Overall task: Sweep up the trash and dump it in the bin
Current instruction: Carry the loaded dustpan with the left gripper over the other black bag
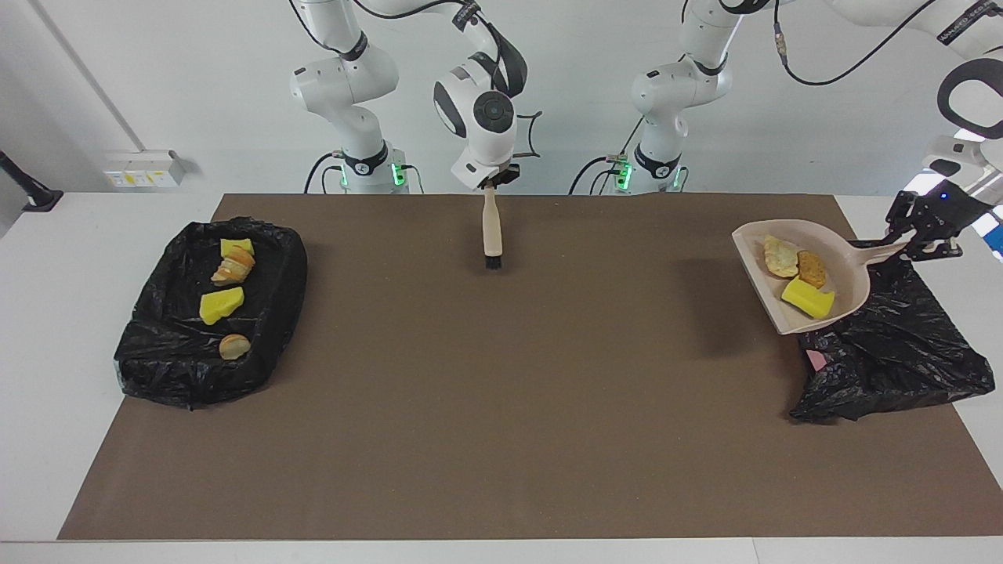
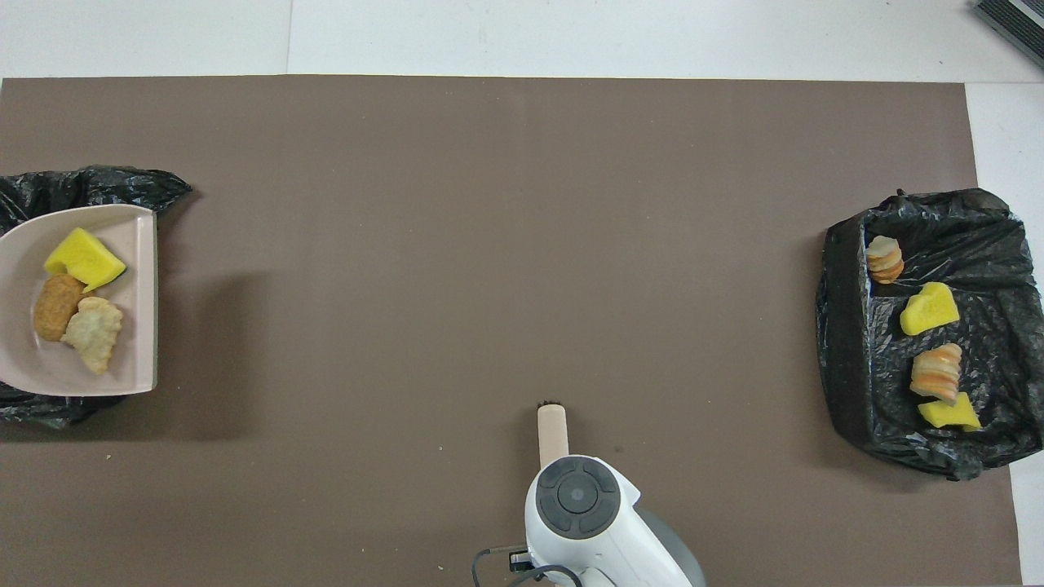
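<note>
White worktop under a white wall, and a big brown mat covers nearly all of it, bare through the middle. Closest to the robots, the right end effector hangs over the mat's near edge, fingers clamped shut on a brush that sticks out nearly level toward the middle of the mat, pale handle at the wrist end, black bristles just above the mat; from overhead only the far end pokes out past the wrist. Over at the left arm's end, the left end effector is up in the air, closed tight on the handle of the pale dustpan, which rides level over the crumpled black bin bag, its open lip pointing toward the middle of the mat. In the pan: a yellow sponge chunk, a brown breaded piece and a pale crinkled piece, all bunched together and touching. At the right arm's end sits a black-lined tray holding two more yellow sponge chunks and two striped orange-tan rolls, strung out in a line, one of the rolls farthest from the robots.
</note>
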{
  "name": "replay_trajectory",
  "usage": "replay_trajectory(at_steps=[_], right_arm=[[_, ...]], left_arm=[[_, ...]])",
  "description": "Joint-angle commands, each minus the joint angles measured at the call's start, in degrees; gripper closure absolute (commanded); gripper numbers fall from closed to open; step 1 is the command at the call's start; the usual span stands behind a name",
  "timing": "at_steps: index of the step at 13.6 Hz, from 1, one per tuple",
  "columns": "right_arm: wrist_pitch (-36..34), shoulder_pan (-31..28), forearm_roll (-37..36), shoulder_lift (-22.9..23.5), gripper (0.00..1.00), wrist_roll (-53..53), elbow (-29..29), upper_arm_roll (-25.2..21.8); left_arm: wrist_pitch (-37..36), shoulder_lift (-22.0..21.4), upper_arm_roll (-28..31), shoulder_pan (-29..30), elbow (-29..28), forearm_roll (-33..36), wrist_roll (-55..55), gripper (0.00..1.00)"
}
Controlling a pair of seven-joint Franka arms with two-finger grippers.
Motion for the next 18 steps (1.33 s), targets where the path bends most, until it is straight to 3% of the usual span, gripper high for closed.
replay_trajectory(at_steps=[1, 5, 7, 9, 12, 18], right_arm=[[3.74, 1.64, 1.4, 2.49, 1.0, 1.12, -0.2, -0.13], [4.63, 1.74, 1.4, 3.47, 1.0, 0.87, -0.29, -0.13], [4.98, 1.3, 1.4, 3.82, 0.65, 0.25, -0.29, -0.22], [4.9, 1.04, 0.35, 5.13, 0.0, -0.28, 0.93, -0.3], [4.64, -1.94, -1.15, 7.24, 0.0, -1.07, 5.23, -0.57], [-0.71, -14.67, -4.12, 6.63, 0.0, -5.98, 16.74, -0.66]], left_arm=[[4.48, 0.25, -0.7, 4.45, 1.2, 3.54, 2.48, 1.0], [14.23, 0.86, -0.61, 5.7, 1.2, 11.36, 2.05, 1.0], [19.16, 1.92, -0.44, 4.57, 1.2, 18.01, 0.39, 1.0], [19.62, 1.66, -0.52, 2.03, 0.76, 29.51, -9.16, 1.0], [19.62, 1.48, -0.53, -0.27, 0.41, 37.19, -12.02, 1.0], [19.88, -0.1, -0.53, -4.23, 0.5, 48.9, -12.02, 1.0]])
